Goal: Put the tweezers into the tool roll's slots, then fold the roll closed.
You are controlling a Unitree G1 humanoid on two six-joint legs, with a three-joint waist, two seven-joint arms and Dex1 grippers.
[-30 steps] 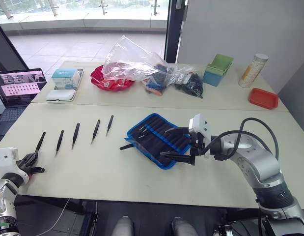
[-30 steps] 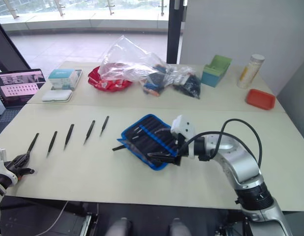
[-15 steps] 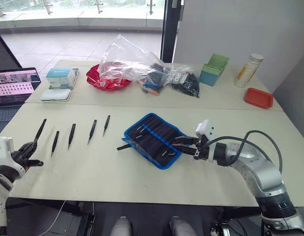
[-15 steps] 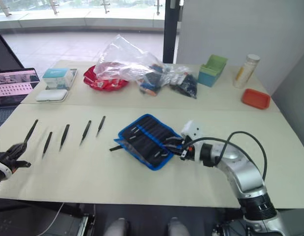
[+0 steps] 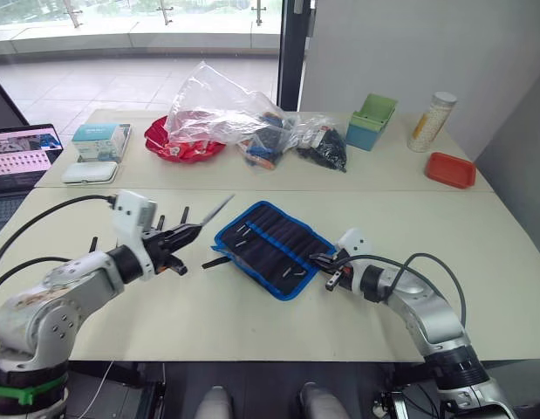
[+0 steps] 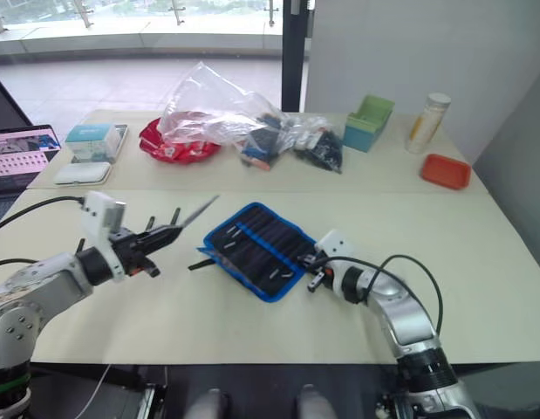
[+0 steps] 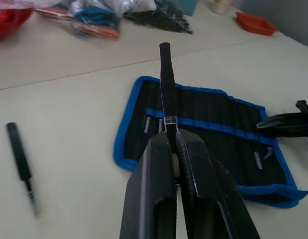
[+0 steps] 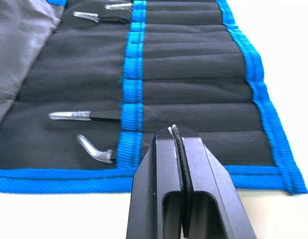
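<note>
The tool roll (image 5: 268,248) lies open in the middle of the table, black with blue edging, its strap (image 5: 219,260) trailing to the left. Several slots (image 8: 193,89) run across it, and metal tips (image 8: 70,115) stick out of some. My left gripper (image 5: 194,231) hovers just left of the roll, shut on one black pair of tweezers (image 7: 165,82) that points up toward the roll. More tweezers (image 5: 184,216) lie on the table behind that arm. My right gripper (image 8: 172,131) is shut, its tips at the roll's near right blue edge (image 5: 326,261).
Along the back of the table are a clear plastic bag (image 5: 226,113), a red bowl (image 5: 178,147), a green bin (image 5: 374,122), a canister (image 5: 429,120) and a red tray (image 5: 449,170). A laptop (image 5: 21,155) and white boxes (image 5: 99,140) sit far left.
My left arm has swung in from the far left edge with a pair of tweezers to beside the roll. My right gripper has shut and come down to the roll's right edge.
</note>
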